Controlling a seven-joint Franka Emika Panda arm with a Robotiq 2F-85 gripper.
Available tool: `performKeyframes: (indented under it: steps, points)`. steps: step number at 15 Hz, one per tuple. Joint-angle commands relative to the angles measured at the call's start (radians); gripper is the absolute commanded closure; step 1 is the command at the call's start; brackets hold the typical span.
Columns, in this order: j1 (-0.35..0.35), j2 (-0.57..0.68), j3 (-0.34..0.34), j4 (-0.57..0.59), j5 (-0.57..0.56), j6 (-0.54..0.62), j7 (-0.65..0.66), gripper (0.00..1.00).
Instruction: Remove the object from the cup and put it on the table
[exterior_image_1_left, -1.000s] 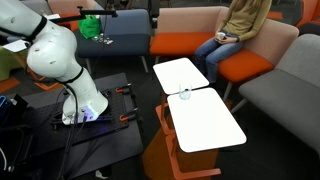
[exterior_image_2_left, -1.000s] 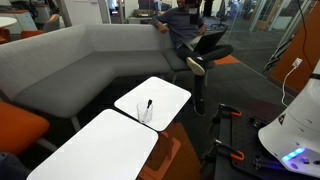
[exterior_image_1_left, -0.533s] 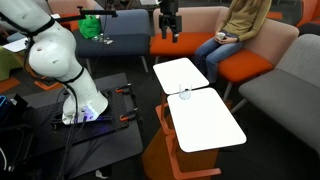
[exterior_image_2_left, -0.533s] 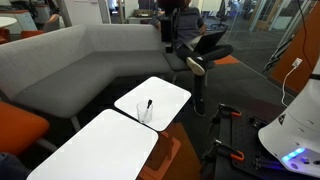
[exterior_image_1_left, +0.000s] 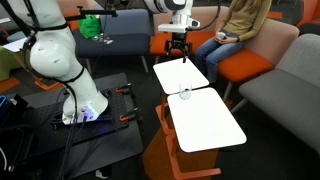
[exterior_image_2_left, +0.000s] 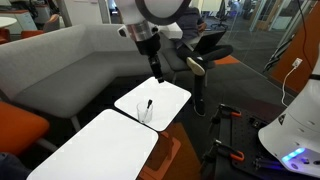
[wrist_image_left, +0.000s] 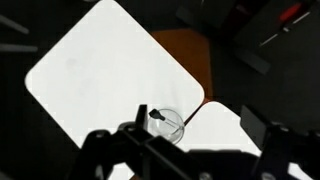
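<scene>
Orange-and-grey sofa seating (exterior_image_1_left: 245, 65) surrounded two adjoining white panels. The cup (exterior_image_1_left: 185, 95) stood upright on the counter (exterior_image_1_left: 175, 72), close to the seam, with a dark-tipped stick (exterior_image_2_left: 149, 104) inside it. Jaws hung high above the area around the cup, spread wide and empty.

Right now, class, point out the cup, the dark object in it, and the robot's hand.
cup (wrist_image_left: 169, 126), wrist view, glass wall.
dark object (exterior_image_2_left: 148, 107), in an exterior view, its shaft.
hand (exterior_image_1_left: 178, 58), in an exterior view, between its fingertips.
</scene>
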Motion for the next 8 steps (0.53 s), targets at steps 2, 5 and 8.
performKeyframes:
  steps: [2,5,8]
  points:
    - [-0.003,0.166,0.012,0.139,-0.013,-0.051,-0.228,0.00]
    - [-0.005,0.184,0.015,0.130,-0.005,-0.036,-0.234,0.00]
    - [-0.005,0.225,0.023,0.179,-0.006,-0.086,-0.276,0.00]
